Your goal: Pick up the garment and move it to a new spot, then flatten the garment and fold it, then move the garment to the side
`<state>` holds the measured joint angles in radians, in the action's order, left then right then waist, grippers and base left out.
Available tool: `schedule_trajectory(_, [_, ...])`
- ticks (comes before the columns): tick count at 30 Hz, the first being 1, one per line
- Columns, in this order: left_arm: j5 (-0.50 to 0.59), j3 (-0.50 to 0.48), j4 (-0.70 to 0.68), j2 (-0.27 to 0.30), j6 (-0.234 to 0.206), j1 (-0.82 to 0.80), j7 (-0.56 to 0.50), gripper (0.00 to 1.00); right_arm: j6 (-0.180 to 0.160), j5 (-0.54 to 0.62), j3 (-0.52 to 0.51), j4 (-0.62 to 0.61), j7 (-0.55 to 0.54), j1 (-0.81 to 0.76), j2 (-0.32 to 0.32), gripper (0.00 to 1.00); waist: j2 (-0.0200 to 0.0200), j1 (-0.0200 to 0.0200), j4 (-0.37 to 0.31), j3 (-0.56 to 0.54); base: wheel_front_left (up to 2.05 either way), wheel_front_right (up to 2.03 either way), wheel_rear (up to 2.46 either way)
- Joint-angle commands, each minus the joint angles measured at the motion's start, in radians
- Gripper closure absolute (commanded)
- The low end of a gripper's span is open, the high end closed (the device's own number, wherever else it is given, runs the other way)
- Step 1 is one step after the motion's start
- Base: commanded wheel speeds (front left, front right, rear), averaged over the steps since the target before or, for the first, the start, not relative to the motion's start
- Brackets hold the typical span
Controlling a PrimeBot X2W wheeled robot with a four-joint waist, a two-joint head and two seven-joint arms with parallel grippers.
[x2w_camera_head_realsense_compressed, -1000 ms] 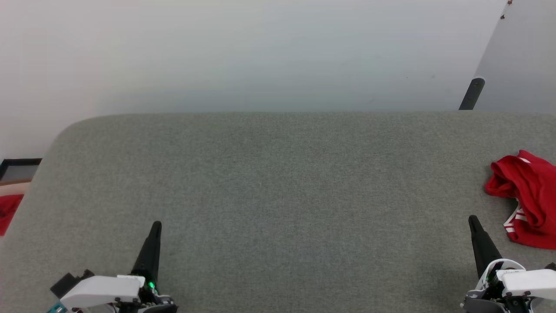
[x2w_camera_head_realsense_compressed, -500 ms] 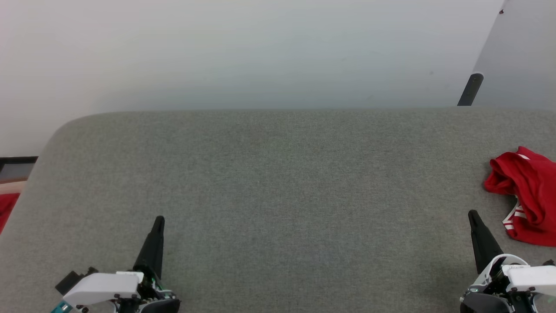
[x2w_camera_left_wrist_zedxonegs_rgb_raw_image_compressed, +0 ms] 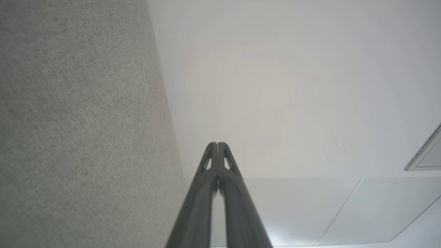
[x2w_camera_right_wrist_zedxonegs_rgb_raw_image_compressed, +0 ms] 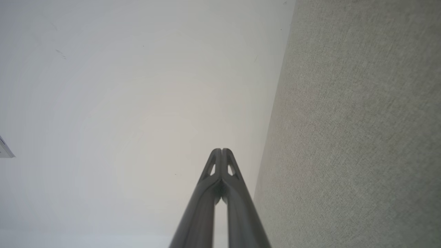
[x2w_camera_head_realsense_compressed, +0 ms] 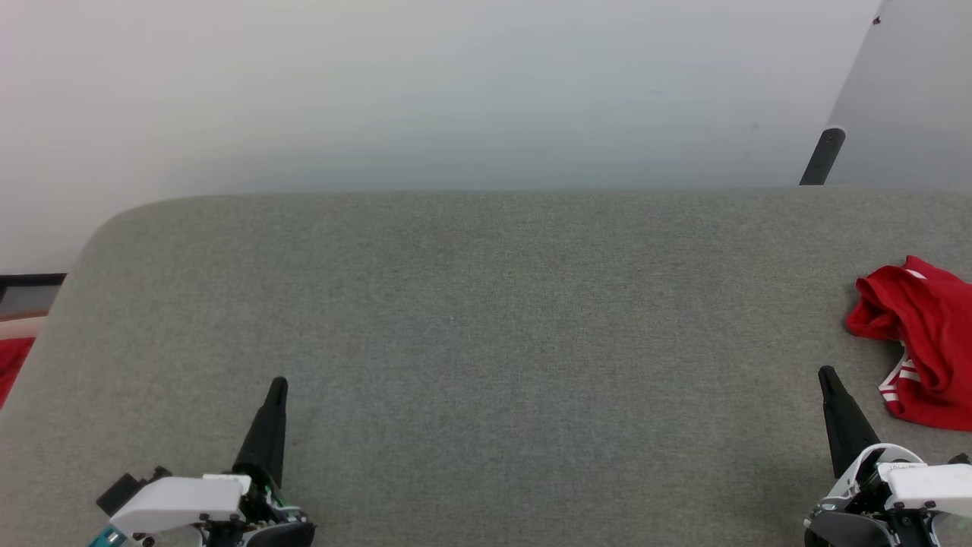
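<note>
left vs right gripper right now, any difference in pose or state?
The left gripper sits at lower left, far from the garment; the right gripper sits lower right, its tip just short of that shirt. Left leans rightward, right leans leftward. Shared: both shut, empty, over the grey padded surface.

Bright, even light — soft, faint shadows

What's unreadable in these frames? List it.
- Garment, head view: right part cut off by the frame edge. It is crumpled, so the front lettering and full shape are hidden in its own folds.
- Red patch, head view, lower left: cut by the frame edge and the table; cannot tell what it is.
- Dark post, head view: lower end hidden behind the table.
</note>
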<state>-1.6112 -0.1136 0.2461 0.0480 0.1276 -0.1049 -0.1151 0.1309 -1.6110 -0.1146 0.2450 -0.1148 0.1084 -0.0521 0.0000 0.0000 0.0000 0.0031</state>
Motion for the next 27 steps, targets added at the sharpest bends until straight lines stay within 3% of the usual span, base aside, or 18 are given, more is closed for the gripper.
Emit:
schedule_trajectory(1, [-0.003,-0.002,-0.002,0.001,0.006,-0.009,-0.002,1.00,0.000,-0.003,0.000,0.000,-0.002,0.003,0.004,1.00,0.0000,0.0000,0.000,0.000,0.00,0.00,0.00])
schedule_trajectory(27, [-0.003,-0.002,-0.002,0.001,0.006,-0.009,-0.002,1.00,0.000,-0.004,0.000,0.000,-0.002,0.003,0.004,1.00,0.0000,0.0000,0.000,0.000,0.00,0.00,0.00])
